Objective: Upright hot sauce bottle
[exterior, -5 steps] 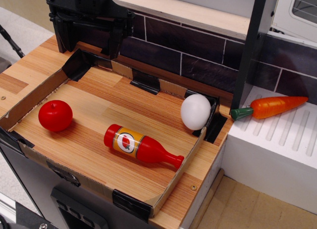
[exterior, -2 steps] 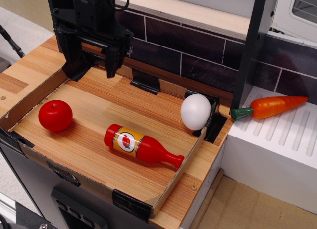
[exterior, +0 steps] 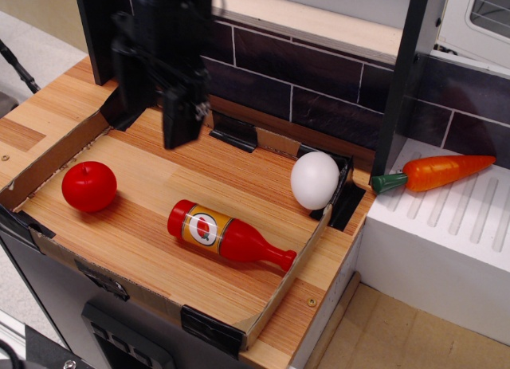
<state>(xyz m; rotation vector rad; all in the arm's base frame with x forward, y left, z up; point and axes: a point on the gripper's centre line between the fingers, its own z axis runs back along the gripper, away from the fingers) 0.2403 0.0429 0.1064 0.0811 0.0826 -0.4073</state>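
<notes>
Here, the hot sauce bottle (exterior: 227, 235) is lying on its side on the wooden floor of a shallow cardboard-walled tray (exterior: 48, 158), its base pointing toward 10 o'clock and its capped neck toward 4 o'clock, the cap stopping just short of the tray's right-hand wall. Its yellow-orange label with the white oval is facing up toward the camera. The black gripper (exterior: 155, 122) is hanging at about 11 o'clock from the bottle, well apart from it and touching nothing; 1 finger (exterior: 182, 118) is showing clearly as a dark, blurred block, and the jaws are spread wide open. A round red apple-like ball (exterior: 89, 186) is sitting at 9 o'clock from the bottle, near the tray's left wall. A white egg-shaped ball (exterior: 315, 180) is resting at about 2 o'clock from the bottle, tucked into the tray's far right corner. Outside the tray, an orange toy carrot (exterior: 434, 172) with a green stem is lying on a white ribbed surface (exterior: 462, 225) at 3 o'clock, before a dark tiled backsplash (exterior: 319, 82).
</notes>
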